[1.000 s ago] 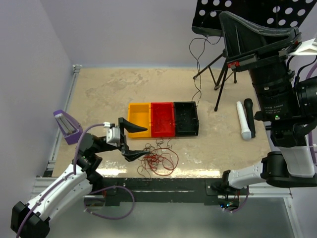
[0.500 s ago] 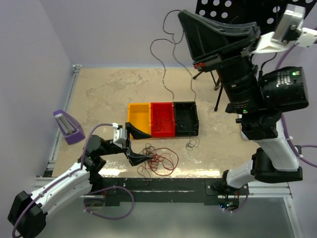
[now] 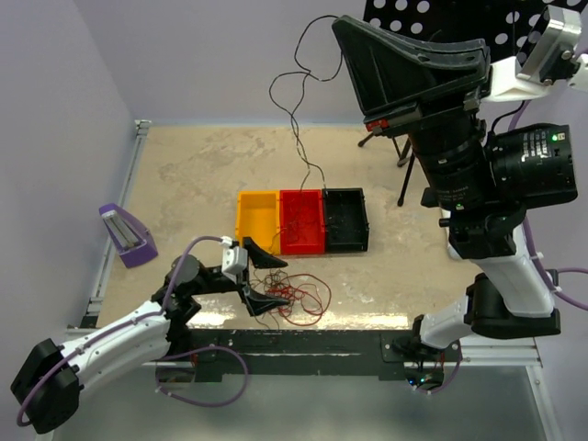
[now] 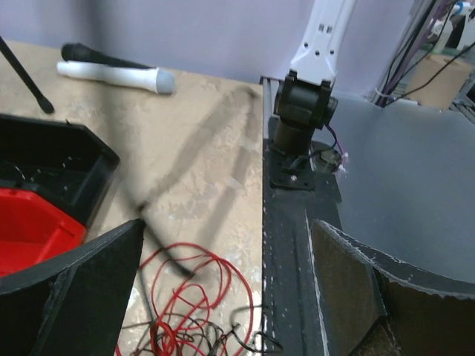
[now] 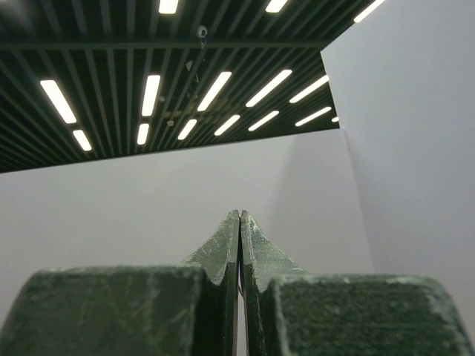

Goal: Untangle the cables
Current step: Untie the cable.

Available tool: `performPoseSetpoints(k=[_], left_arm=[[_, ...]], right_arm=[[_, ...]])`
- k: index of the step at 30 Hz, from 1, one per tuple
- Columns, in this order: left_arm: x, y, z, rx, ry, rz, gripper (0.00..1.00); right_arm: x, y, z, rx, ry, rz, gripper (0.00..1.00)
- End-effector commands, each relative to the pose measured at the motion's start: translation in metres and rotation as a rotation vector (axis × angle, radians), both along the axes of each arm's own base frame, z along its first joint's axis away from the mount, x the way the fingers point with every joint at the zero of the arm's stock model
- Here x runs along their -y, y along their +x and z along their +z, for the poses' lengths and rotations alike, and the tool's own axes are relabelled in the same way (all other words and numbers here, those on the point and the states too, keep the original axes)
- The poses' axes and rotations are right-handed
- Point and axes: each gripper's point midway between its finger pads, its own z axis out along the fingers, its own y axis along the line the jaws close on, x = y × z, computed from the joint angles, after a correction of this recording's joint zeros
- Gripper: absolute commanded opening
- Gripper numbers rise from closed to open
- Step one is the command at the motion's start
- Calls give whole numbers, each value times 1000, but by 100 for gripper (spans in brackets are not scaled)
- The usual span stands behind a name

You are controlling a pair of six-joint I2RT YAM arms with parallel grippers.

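Left fingers (image 3: 260,304) spread wide over the snarl of hair-thin red and dark wires (image 3: 294,296) at the near edge of the beige counter (image 3: 184,184). Right fingers (image 5: 223,259), pressed together, hold one thin dark strand (image 3: 292,101) high. Next, probably: pinch a red loop.

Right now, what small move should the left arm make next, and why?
Probably ease the left gripper down and close it on the cables: its jaws stand open over the red and dark snarl, gripping nothing. The right gripper is raised high, shut on a dark strand, so the next pick falls to the left.
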Motion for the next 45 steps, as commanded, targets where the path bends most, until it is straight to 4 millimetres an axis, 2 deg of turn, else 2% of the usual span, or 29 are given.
performPoseSetpoints(k=[1,2,6,10,12,13,14,15,21,22,23,24,25,26,36,41,45], left_arm=[[1,0,-16,20,11,19,100],[0,2,-19,29,16,30,98],[0,-6,-31,143,59,-31,76],[-1,-15,-39,161,81,-79,65],[-1,-17,-37,177,71,-90,43],[0,-14,-34,189,66,-81,13],[0,-12,-30,203,63,-75,6],[1,-11,-28,213,60,-72,2],[1,-6,-21,253,50,-48,1],[1,-6,-21,253,47,-49,1],[1,-5,-18,249,41,-42,10],[1,-4,-15,238,34,-32,40],[1,-1,-12,223,30,-18,95],[1,-1,-11,212,28,-15,100],[8,1,5,207,-23,-21,100],[13,-16,0,193,-17,-97,100],[15,-22,-3,203,-16,-119,100]], right_arm=[[30,-19,24,53,94,44,0],[31,-20,25,54,98,48,0],[36,-24,28,67,101,53,0],[50,-22,31,64,111,18,0],[57,-22,33,66,121,5,0],[63,-23,34,67,128,-7,0],[66,-23,35,69,130,-13,0],[67,-22,35,65,130,-21,0],[75,-21,34,56,133,-37,0],[75,-21,34,54,133,-35,0],[73,-21,33,54,130,-33,0],[73,-21,33,53,130,-29,0],[71,-21,33,54,125,-25,0],[70,-21,32,55,123,-24,0],[50,-22,32,73,126,13,0],[38,-22,31,82,123,34,0],[33,-24,31,88,125,51,0]])
